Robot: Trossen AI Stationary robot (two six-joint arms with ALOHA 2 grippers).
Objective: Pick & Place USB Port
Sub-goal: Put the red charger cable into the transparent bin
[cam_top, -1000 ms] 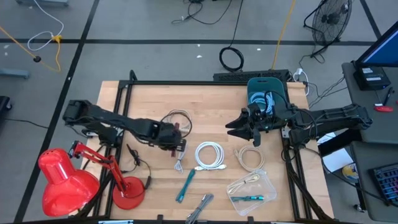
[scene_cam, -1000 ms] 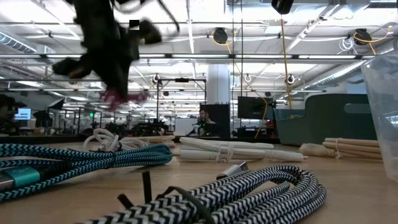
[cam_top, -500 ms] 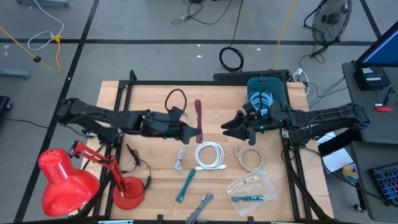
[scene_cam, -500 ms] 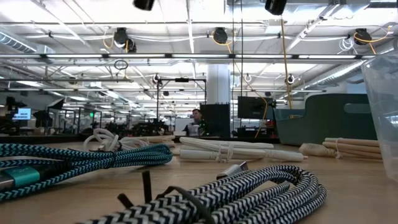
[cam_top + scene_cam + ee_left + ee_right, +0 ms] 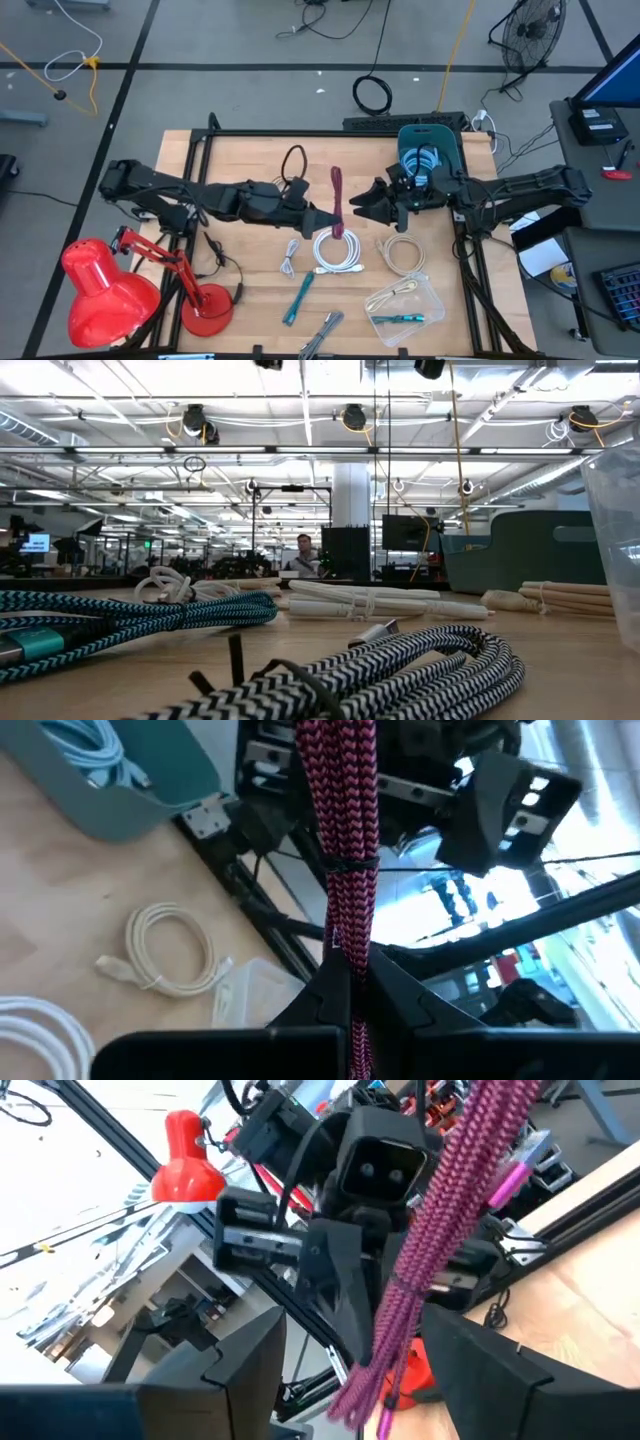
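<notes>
A red-and-black braided cable bundle (image 5: 337, 197) is held above the table's middle by my left gripper (image 5: 327, 217), which is shut on it. The bundle also shows in the left wrist view (image 5: 348, 830), bound by a dark tie (image 5: 350, 865). My right gripper (image 5: 368, 203) is open and faces the left one from the right. In the right wrist view its fingers (image 5: 250, 1355) stand on either side of the bundle (image 5: 440, 1240), apart from it. My left gripper pinches the bundle near one end (image 5: 350, 982) between its two fingers. The fingers come level from the table's left and lie across the bundle. The bundle is lifted clear of the table, and its long part rises upward above the grip.
On the table lie a white cable coil (image 5: 337, 250), a beige coil (image 5: 402, 252), a small grey cable (image 5: 288, 260), a teal cable (image 5: 298, 298), a black-and-white cable (image 5: 322, 335) and a clear plastic box. A teal bin (image 5: 430, 150) holds cables at the far right. A red lamp (image 5: 100, 290) stands at the near left.
My left gripper has risen from near the table and gone a little right, to the table's middle, with the braided bundle, which is now lifted clear and close to my right gripper. My right gripper has shifted a little toward the left, toward the bundle.
</notes>
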